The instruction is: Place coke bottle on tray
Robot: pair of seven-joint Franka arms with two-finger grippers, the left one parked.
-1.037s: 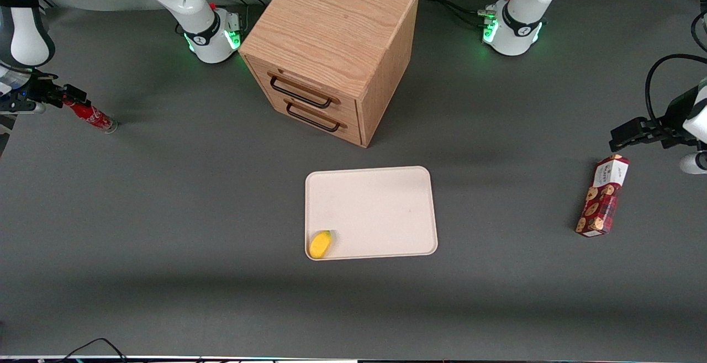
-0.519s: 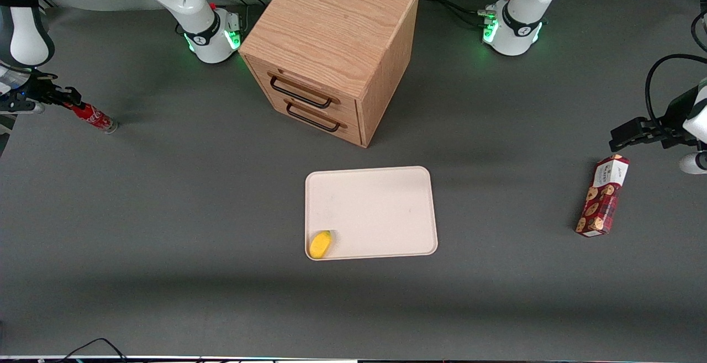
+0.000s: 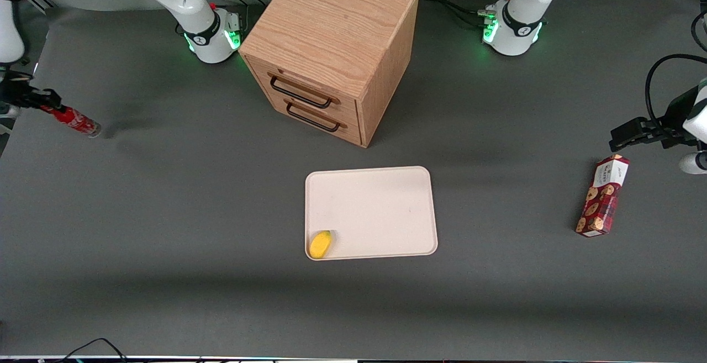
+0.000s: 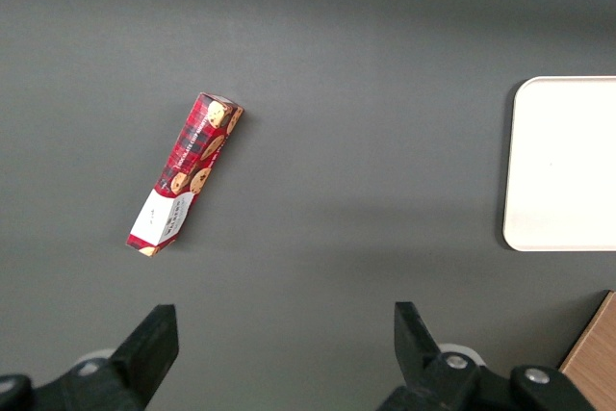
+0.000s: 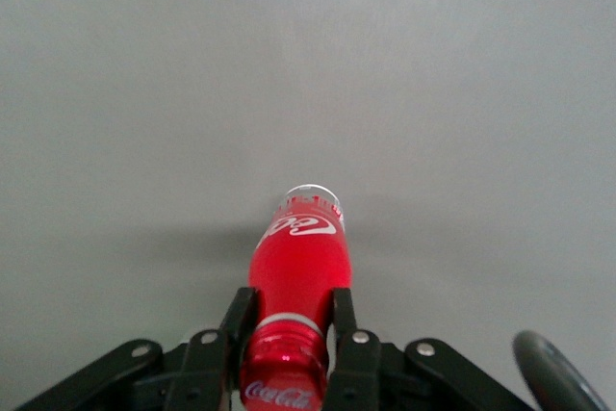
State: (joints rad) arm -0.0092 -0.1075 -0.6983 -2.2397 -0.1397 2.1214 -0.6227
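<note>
Since a second ago the coke bottle (image 3: 70,120) has shifted a little toward the working arm's edge of the table and slightly nearer the front camera, carried along with the gripper (image 3: 48,106); its shadow now lies apart from its base, so it looks lifted clear of the table. That suggests the pick is done and the carry to the tray can start.

Nearest the front camera, a small yellow object (image 3: 320,243) sits in one corner of the tray (image 3: 375,208); most of the tray is bare. Farther back, well apart from the tray, the gripper is clamped on the bottle's neck just below the red cap, one finger on each side in the right wrist view (image 5: 292,351). The bottle's long axis is nearly upright, cap up in the fingers, clear base pointing down.
</note>
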